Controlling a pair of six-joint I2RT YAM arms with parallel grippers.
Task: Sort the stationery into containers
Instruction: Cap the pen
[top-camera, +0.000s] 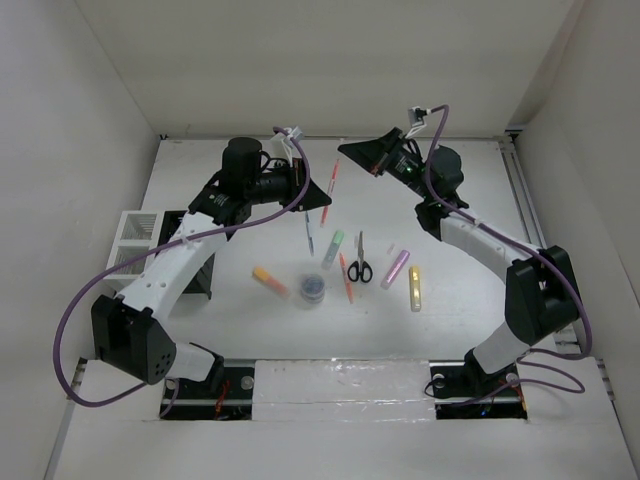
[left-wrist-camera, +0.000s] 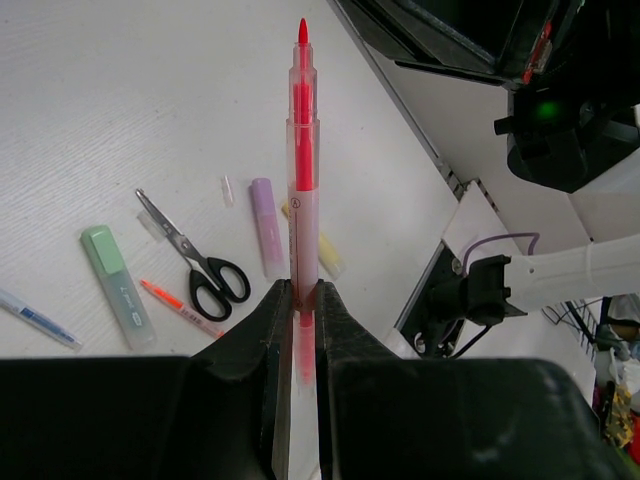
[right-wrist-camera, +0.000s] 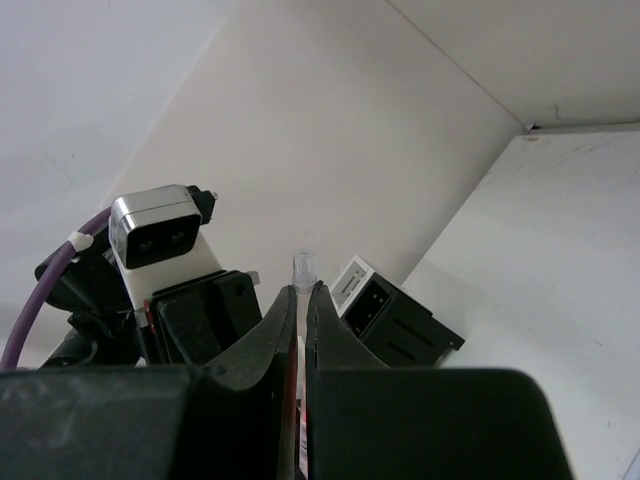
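My left gripper is shut on a thin red pen and holds it above the table, tip pointing away. My right gripper is raised at the back, shut on a small clear pen cap that sticks out past the fingertips. On the table lie a grey pen, green highlighter, scissors, orange pen, pink highlighter, yellow highlighter, orange highlighter and round tub.
The white mesh organiser and black slatted holder stand at the left edge, partly behind my left arm; both also show in the right wrist view, the holder and the organiser. A small clear cap lies by the pink highlighter.
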